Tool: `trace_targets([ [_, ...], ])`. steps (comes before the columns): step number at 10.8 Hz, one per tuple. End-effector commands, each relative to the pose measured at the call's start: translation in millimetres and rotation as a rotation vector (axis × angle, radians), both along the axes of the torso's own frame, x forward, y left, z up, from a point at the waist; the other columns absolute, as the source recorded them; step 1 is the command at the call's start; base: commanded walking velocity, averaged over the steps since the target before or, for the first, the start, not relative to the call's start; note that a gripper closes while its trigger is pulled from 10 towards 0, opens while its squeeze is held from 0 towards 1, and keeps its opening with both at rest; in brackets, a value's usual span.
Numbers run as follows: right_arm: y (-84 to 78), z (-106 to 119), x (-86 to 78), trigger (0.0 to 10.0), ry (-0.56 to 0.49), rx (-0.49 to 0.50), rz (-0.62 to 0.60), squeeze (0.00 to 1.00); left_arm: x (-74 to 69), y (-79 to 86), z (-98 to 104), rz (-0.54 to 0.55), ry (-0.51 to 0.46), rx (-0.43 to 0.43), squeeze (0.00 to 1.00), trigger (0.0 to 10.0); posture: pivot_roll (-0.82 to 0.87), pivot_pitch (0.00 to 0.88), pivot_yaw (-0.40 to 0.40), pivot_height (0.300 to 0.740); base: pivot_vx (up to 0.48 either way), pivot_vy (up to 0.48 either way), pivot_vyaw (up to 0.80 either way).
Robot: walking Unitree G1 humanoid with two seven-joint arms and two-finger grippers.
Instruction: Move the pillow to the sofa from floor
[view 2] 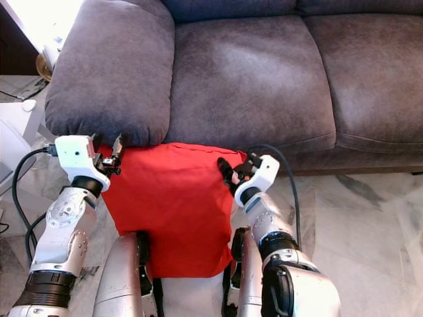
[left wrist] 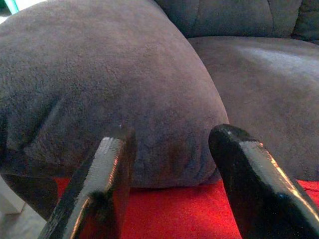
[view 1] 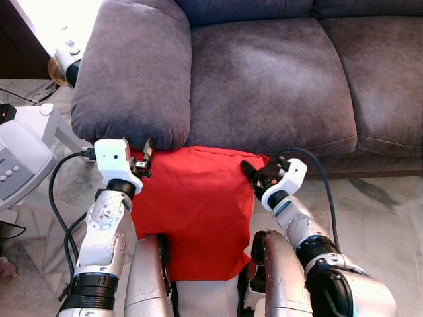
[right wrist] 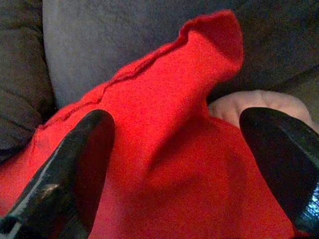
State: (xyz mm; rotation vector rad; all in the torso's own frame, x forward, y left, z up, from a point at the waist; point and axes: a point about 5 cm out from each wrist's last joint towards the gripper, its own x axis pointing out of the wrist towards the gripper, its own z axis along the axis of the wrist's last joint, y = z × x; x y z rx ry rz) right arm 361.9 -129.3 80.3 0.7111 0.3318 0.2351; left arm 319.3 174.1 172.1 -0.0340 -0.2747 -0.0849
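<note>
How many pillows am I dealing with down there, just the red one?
1. The red pillow is in front of the sofa, top edge against the sofa base, between the left gripper and right gripper. Others could lie out of frame.

- No words, labels, brand names, numbers or signs can be read anywhere in these views.
- The small buttons on the white plastic device [view 1: 16,165] are too small to read.

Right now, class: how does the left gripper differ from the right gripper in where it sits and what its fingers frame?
The left gripper sits at the pillow's top left corner, in front of the sofa armrest; the right gripper is at the top right corner. The left frames mostly armrest, the right red fabric. Both are open.
</note>
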Motion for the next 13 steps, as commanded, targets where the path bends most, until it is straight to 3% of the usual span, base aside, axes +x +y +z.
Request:
trace_targets([
  [1, 7.7, -17, -10.7, 10.0, 0.065, 0.004, 0.046, 0.0, -4.6, 1.6, -4, -0.003, 0.02, 0.012, 0.0, 10.0, 0.25, 0.344, 0.006, 0.572, 0.0, 0.0, 0.0],
  [2, 15.2, -20, -15.1, 10.0, 0.051, 0.035, 0.111, 0.0, -5.9, 1.2, -5, -0.003, 0.024, 0.012, 0.0, 10.0, 0.26, 0.345, 0.006, 0.572, 0.0, 0.0, 0.0],
  [3, 24.2, -25, -21.3, 10.0, 0.027, 0.006, 0.199, 0.0, -7.0, 0.0, -6, -0.004, 0.027, 0.01, 0.0, 10.0, 0.27, 0.347, 0.004, 0.572, 0.0, 0.0, 0.0],
  [6, 25.0, -36, -29.5, 10.0, 0.054, 0.006, 0.218, 0.0, -10.4, 2.6, -10, 0.005, 0.041, 0.012, 0.0, 10.0, 0.28, 0.353, -0.001, 0.572, 0.0, 0.0, 0.0],
  [8, 16.1, -44, -32.0, 10.0, 0.104, -0.06, 0.15, 0.0, -12.3, -0.7, -12, 0.002, 0.053, 0.009, 0.0, 10.0, 0.27, 0.362, -0.004, 0.572, 0.0, 0.0, 0.0],
  [9, 16.0, -44, -31.9, 5.9, 0.095, -0.045, 0.152, 0.0, -12.5, -1.9, -13, 0.0, 0.057, 0.008, 0.0, 10.0, 0.27, 0.363, -0.006, 0.572, 0.0, 0.0, 0.0],
  [10, 17.7, -43, -32.5, 0.0, 0.076, -0.032, 0.185, 0.0, -11.9, -2.3, -14, 0.0, 0.061, 0.007, 0.0, 10.0, 0.27, 0.362, -0.007, 0.572, 0.0, 0.0, 0.0],
  [13, 14.8, -45, -33.1, 0.0, 0.093, -0.025, 0.157, 0.0, -11.3, -3.3, -16, -0.002, 0.074, 0.02, 0.0, 10.0, 0.26, 0.361, -0.009, 0.572, 0.0, 0.0, 0.0],
])
